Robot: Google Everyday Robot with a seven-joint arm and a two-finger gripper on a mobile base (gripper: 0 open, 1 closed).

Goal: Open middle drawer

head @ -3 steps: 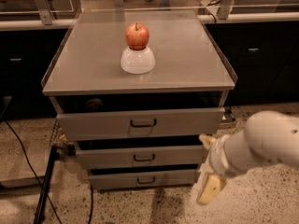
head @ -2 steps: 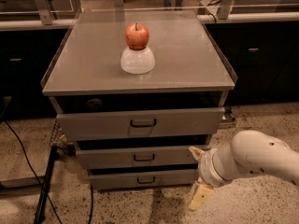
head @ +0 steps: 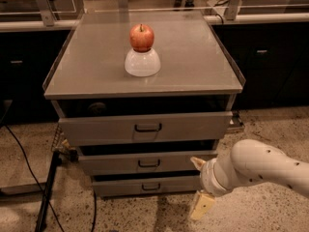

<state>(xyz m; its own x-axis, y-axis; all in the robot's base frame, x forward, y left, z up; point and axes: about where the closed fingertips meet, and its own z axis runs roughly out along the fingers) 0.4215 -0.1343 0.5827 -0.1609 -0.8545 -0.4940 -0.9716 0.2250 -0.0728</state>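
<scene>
I'm holding my gripper spread open and empty at the lower right of the frame, by the right end of the middle drawer, with its loop handle lying leftward at the centre of the wide front.

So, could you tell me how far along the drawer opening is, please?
Nothing looks done yet: the middle drawer looks closed, its handle untouched. In hand: the pincer hangs open by the drawer's right end, off the handle. Left: reach the handle, grip it and pull.
</scene>
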